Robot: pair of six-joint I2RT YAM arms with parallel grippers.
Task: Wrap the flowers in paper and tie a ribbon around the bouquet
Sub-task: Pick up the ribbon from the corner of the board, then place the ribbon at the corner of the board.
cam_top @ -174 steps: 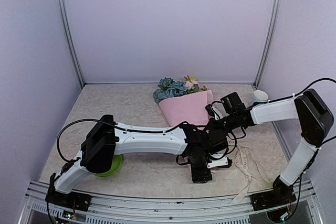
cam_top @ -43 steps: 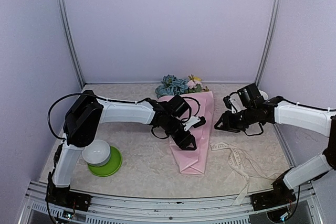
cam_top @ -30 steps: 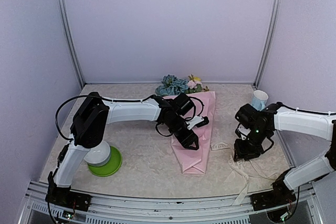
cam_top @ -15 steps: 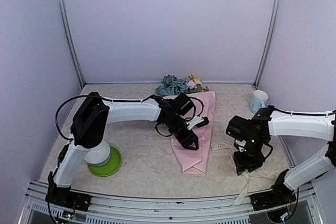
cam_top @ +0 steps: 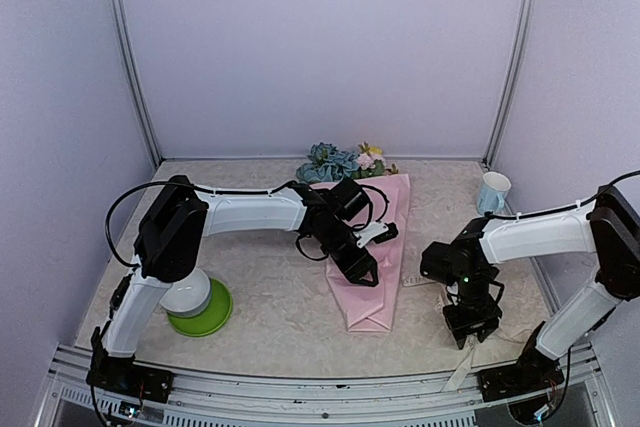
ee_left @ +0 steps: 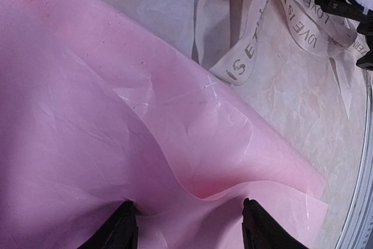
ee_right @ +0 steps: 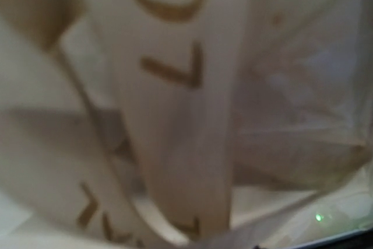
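Observation:
The bouquet lies in the middle of the table: blue, pink and yellow flowers (cam_top: pixel 338 161) stick out of the far end of a cone of pink paper (cam_top: pixel 372 302). My left gripper (cam_top: pixel 362 272) rests on the cone. In the left wrist view, the left gripper (ee_left: pixel 189 230) is open, both black fingertips (ee_left: pixel 119 230) pressing the paper (ee_left: pixel 116 115) with a raised fold between them. The cream lettered ribbon (cam_top: pixel 416 278) lies loose right of the cone. My right gripper (cam_top: pixel 469 327) points down onto it. The right wrist view shows only blurred ribbon (ee_right: pixel 175 115), no fingers.
A pale blue mug (cam_top: pixel 492 190) stands at the back right. A green bowl (cam_top: pixel 215 319) holding a white bowl (cam_top: pixel 185 295) sits at the front left by the left arm's base. Ribbon (cam_top: pixel 456 371) trails to the table's near edge.
The right arm has swung from beside the cone toward the near edge and lowered onto the ribbon pile. The left gripper has moved back from the paper's near end to the middle of the cone.

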